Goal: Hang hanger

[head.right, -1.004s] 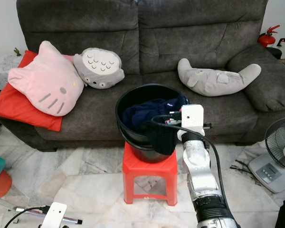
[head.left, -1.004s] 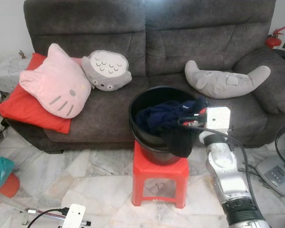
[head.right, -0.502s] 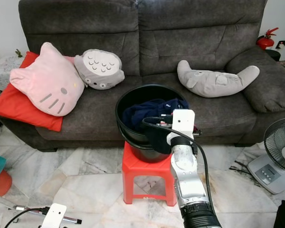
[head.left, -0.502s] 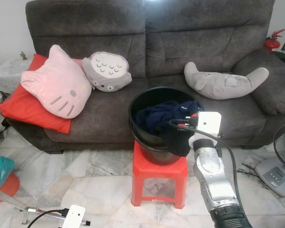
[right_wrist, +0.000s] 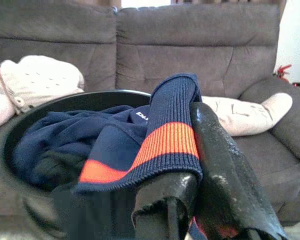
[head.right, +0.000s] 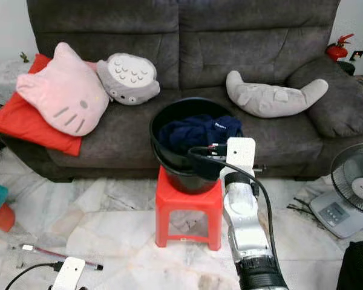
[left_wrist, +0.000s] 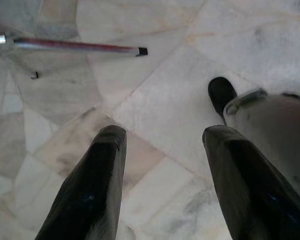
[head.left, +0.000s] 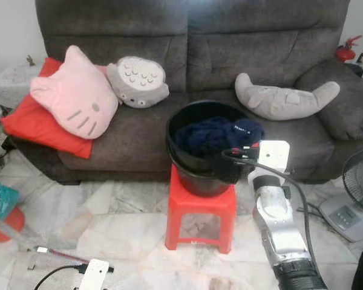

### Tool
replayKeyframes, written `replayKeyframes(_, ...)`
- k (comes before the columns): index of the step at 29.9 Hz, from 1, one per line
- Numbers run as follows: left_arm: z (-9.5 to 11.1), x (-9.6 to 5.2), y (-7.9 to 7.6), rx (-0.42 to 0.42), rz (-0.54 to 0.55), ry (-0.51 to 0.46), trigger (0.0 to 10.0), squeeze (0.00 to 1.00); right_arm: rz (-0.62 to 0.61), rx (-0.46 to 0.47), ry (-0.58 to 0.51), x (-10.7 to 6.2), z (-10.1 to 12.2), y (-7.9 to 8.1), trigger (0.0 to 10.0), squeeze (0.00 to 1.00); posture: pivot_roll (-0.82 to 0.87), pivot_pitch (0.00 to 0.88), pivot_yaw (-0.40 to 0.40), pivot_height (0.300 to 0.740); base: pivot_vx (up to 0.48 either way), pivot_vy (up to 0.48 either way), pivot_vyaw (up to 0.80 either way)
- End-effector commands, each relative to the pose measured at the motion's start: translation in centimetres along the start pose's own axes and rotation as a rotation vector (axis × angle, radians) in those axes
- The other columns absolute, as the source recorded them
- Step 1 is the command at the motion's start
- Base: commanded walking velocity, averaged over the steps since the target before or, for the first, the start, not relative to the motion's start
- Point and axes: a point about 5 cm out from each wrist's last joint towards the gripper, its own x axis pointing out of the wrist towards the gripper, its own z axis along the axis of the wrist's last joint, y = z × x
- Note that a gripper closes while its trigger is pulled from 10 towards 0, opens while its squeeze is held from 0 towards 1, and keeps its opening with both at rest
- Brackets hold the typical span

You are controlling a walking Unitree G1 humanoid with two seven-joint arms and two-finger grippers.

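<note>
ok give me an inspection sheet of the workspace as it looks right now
surface: pale marble tile floor; a red plastic stool stands before the grey sofa.
job's things: no hanger seen; a black bucket on the stool holds navy clothes.
clutter: the leg of a metal rack rests on the floor.
grippers: right gripper at the bucket rim, shut on the ribbed edge of a navy garment with an orange stripe; left gripper hangs open above the floor.
cables: a black cable runs along the right arm.
surroundings: pink cat cushion, red cushion, grey round plush, grey crescent plush, fan, fire extinguisher.
</note>
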Motion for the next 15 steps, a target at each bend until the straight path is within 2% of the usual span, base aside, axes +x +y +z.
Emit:
replayKeyframes(1, 0.0, -0.02, 0.55, 0.008, 0.009, -0.002, 10.0, 0.0, 0.005, 0.002, -0.028, 0.19, 0.84, 0.22, 10.0, 0.0, -0.11, 0.0, 0.047, 0.74, -0.296, 0.0, 0.0)
replayKeyframes(15, 0.31, 0.04, 0.47, 0.01, 0.005, -0.009, 10.0, 0.0, -0.013, -0.012, -0.038, 0.48, 1.15, -0.3, 10.0, 0.0, -0.13, 0.0, 0.049, 0.74, -0.297, 0.0, 0.0)
